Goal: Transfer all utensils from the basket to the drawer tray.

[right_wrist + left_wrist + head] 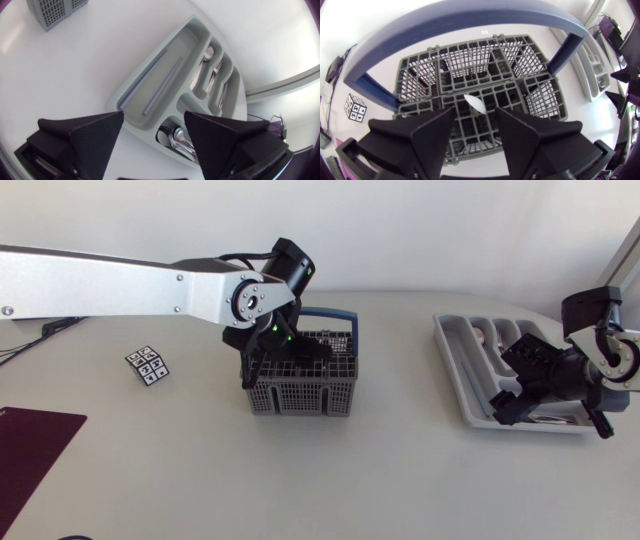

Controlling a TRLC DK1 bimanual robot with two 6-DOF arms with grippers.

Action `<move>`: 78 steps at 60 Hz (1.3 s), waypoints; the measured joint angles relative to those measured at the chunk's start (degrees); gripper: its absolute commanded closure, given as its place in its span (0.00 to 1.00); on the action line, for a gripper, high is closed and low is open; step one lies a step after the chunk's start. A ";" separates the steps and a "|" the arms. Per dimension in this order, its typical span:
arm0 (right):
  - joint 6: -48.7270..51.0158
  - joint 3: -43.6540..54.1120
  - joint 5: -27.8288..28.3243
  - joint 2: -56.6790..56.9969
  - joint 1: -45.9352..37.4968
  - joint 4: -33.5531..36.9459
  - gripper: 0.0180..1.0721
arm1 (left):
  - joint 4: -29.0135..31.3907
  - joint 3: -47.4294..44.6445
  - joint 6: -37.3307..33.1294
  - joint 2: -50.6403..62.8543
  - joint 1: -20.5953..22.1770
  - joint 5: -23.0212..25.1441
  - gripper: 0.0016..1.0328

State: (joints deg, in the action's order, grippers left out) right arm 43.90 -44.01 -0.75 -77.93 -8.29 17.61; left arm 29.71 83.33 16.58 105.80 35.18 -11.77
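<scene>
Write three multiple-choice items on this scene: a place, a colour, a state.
1. The left gripper is: A) above the basket; B) above the marker cube; C) on the dark mat.
2. The basket's handle is: A) red; B) blue; C) yellow.
3. The right gripper is: A) shut on a spoon; B) shut on the basket; C) open, holding nothing.
1 A: its wrist view looks down into the grid. 2 B: a blue arch spans it. 3 C: its fingers stand apart above the tray.
</scene>
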 measured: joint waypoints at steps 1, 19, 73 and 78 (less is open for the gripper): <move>-0.02 0.00 0.00 0.00 0.00 0.00 0.17 | -0.02 0.00 0.00 -0.07 0.00 -0.13 0.47; -0.02 0.26 0.00 0.00 0.00 -0.09 0.17 | -0.26 0.00 0.00 -2.27 0.55 -1.77 0.47; -0.02 0.31 0.00 -0.02 0.00 -0.26 0.17 | -1.25 0.74 0.20 0.02 0.94 -3.37 0.77; -0.02 0.33 0.00 -0.02 0.00 -0.26 0.17 | -1.25 0.74 0.20 0.02 0.83 -3.37 0.77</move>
State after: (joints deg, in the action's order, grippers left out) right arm 43.88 -43.68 -0.75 -77.95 -8.29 17.34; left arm 28.47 84.07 16.78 105.82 36.01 -15.14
